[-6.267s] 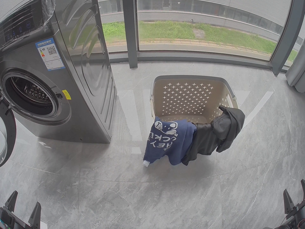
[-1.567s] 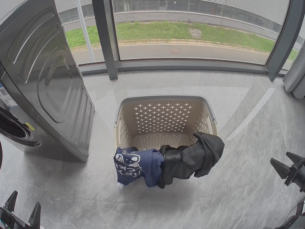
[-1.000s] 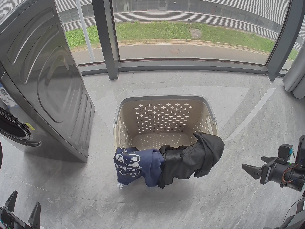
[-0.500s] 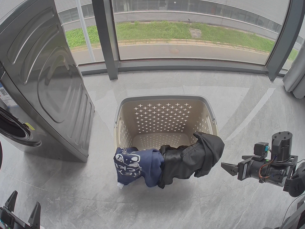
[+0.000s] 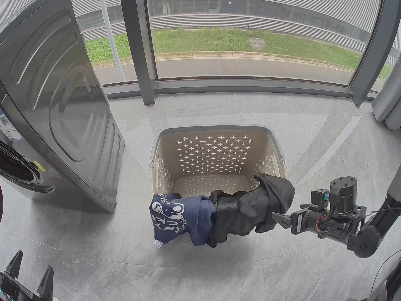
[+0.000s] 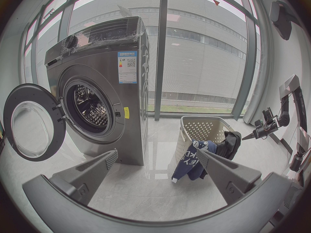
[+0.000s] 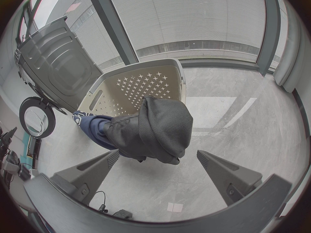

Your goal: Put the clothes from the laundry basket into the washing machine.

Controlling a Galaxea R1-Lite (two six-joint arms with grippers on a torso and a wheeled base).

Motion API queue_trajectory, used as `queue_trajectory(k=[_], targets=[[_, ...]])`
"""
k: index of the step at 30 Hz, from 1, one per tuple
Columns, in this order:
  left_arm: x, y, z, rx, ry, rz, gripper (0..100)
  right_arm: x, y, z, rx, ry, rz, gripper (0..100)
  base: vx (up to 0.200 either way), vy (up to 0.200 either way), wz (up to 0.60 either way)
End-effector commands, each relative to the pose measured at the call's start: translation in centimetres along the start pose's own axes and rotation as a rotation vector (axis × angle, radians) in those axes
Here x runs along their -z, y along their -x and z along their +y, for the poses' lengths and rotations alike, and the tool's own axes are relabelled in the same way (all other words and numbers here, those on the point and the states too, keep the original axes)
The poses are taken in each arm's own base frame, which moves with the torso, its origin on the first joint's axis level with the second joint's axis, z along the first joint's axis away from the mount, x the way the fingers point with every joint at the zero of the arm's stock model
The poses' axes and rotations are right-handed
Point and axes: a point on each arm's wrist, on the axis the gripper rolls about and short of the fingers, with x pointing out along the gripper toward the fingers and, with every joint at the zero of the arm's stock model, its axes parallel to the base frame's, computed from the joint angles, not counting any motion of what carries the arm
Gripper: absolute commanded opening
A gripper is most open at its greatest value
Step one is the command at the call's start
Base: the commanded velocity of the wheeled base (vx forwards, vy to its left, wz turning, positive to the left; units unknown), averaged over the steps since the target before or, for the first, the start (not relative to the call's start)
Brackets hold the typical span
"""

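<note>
Left gripper [image 6: 155,152]: low and near the robot on the left, well apart from the clothes; its fingers stood apart with nothing between them.
Grey front-loading washing machine [image 6: 97,81]: on the floor at left. Its round glass-windowed door [image 6: 32,123] hung wide open, and no cloth showed in the visible part of the steel drum [image 6: 89,105].
Beige plastic laundry basket with star-shaped holes [image 5: 213,128]: on the floor just right of the machine, its visible bottom bare.
Navy blue printed garment [image 5: 179,218]: draped over the basket's near rim, left part, hanging outside.
Dark grey-black jacket-like garment [image 5: 250,210]: draped over the near rim and right corner, touching the navy one.
Right gripper [image 7: 156,152]: level with the dark garment's hanging fold and just beside it, fingers spread wide and empty; contact was not evident.
Progress: nothing loaded yet, by my reading. Both garments were left to carry over, and the first grasp looked about to be made.
Machine labels: a blue-and-white rating sticker with a square code [image 6: 127,67] and a small yellow sticker [image 6: 126,113] beside the door opening, the text too small to read.
Control panel [image 6: 97,36]: under clear plastic wrap, markings unreadable.
Garment print: large white lettering and a cartoon figure on the navy cloth, folded and partly hidden.
</note>
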Motion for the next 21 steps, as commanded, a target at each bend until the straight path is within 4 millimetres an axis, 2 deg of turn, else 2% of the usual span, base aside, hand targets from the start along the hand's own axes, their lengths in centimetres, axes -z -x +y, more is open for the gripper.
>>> queue_trajectory(k=[1,10,21], targets=[[0.5,0.0,0.0,-0.001,0.000,-0.002,100,1.0,-1.7,0.4,0.002,0.010,0.042,100,0.000,0.000,0.00],[0.5,0.0,0.0,0.000,0.000,-0.002,100,1.2,-4.1,0.3,0.004,0.007,0.007,100,0.000,0.000,0.00],[0.5,0.0,0.0,0.000,0.000,-0.002,100,0.8,-6.0,0.1,0.011,0.001,-0.015,100,0.000,0.000,0.00]])
